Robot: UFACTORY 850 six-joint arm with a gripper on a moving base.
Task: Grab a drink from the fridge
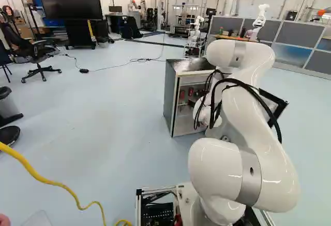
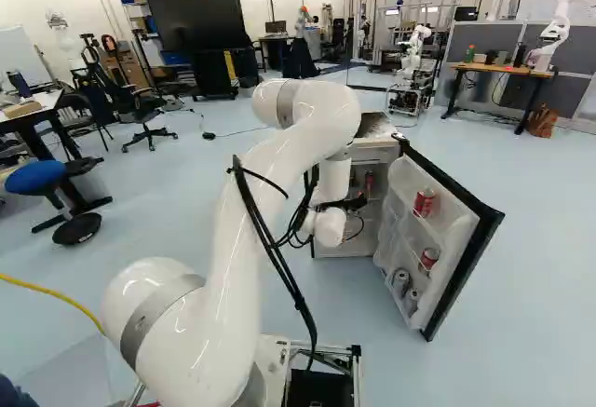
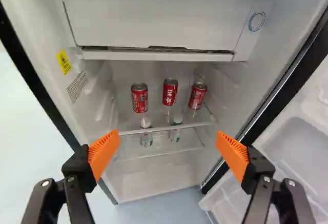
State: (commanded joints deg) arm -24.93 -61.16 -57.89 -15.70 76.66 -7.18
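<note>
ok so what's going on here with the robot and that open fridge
The arm has its gripper open in front of the fridge, whose door stands open. Nothing is between its fingers. Ahead of it, three red cans stand on a shelf, with two bottles below. It seems to be lining up to take a drink.

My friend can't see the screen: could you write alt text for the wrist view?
Black gripper, open, facing into an open fridge: three red cans stand in a row on a shelf, two bottles on a lower shelf. The cans are beyond the orange pads, not gripped. The white door stands open alongside.
</note>
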